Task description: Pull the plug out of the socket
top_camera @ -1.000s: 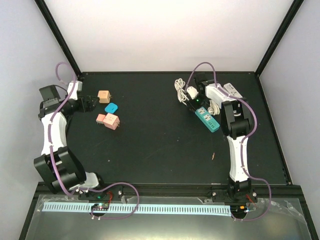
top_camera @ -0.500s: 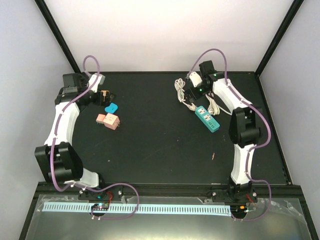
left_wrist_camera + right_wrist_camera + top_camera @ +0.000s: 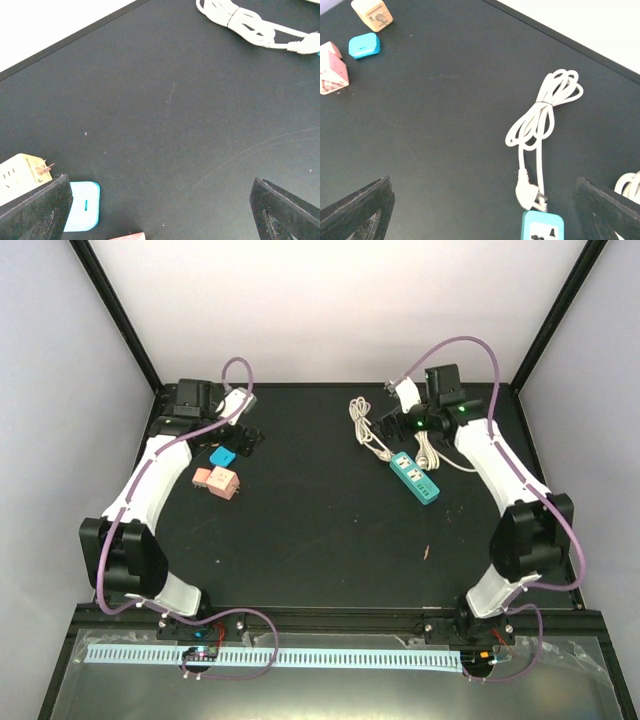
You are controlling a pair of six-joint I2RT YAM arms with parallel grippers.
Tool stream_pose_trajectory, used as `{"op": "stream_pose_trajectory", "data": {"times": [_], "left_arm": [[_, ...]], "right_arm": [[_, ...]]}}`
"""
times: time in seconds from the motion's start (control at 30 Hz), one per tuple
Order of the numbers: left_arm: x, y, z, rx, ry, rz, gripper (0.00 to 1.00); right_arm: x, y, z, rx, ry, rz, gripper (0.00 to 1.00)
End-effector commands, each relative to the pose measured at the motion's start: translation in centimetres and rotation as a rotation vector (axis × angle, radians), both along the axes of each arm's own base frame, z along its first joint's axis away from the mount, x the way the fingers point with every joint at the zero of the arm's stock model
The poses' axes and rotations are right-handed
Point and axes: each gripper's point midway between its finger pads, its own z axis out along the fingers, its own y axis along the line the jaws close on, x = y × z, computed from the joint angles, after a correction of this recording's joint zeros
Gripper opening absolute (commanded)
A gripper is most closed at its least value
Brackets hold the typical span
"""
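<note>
1. Nearest on the desk (image 3: pixel 320 530), left of centre, lie the pink adapters (image 3: pixel 215 481), with the blue adapter (image 3: pixel 222 455) just beyond. Neither belongs to this job.
2. On the right, the teal power strip (image 3: pixel 414 478) lies flat, its long axis running diagonally from near-right to far-left. Nothing sits in the sockets that show.
3. The plug (image 3: pixel 527 192) lies flat on the desk just off the strip's far-left end; I cannot tell whether they touch. Its long axis is roughly in line with the strip. The prongs point back toward the strip, bare and in no socket, and the cord leads away to the far side.
4. That cord runs into the white cable coil (image 3: pixel 362 420), bundled near the far edge.
5. The right hand (image 3: pixel 482 200) hangs above coil and plug, jaws spread wide with the plug and the strip's end showing between them. 1 second ago it was low over the strip's far end, partly closed on something white. It has since let go, lifted and drawn back. I judge that the plug is out and the task is essentially done, with only the retreat left.
6. Also at the far side, on the left, the left hand (image 3: pixel 159 200) is spread and empty, just beside the beige adapter (image 3: pixel 22 172). It has swung in from the desk's left edge, which has no bearing on the plug.
</note>
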Motion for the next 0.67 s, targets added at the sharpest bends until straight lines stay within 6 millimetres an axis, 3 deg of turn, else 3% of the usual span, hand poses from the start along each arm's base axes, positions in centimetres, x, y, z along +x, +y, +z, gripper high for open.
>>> {"op": "stream_pose_trajectory", "data": {"times": [0.0,0.13,0.33,0.63], "left_arm": [[0.3,-0.4,-1.2,0.117,0.002,0.050,0.99],[0.1,-0.7,-2.4,0.115,0.043,0.065,0.99],[-0.4,-0.7,-4.1,0.115,0.078,0.075,0.99],[-0.7,-0.1,-5.3,0.121,0.098,0.121,0.99]], "right_arm": [[-1.1,-0.9,1.3,0.109,-0.050,-0.021,1.00],[-1.9,-3.2,0.8,0.149,-0.070,-0.066,1.00],[-2.4,-6.8,-1.4,0.176,-0.048,-0.148,1.00],[-2.8,-7.5,-1.8,0.178,-0.063,-0.162,1.00]]}}
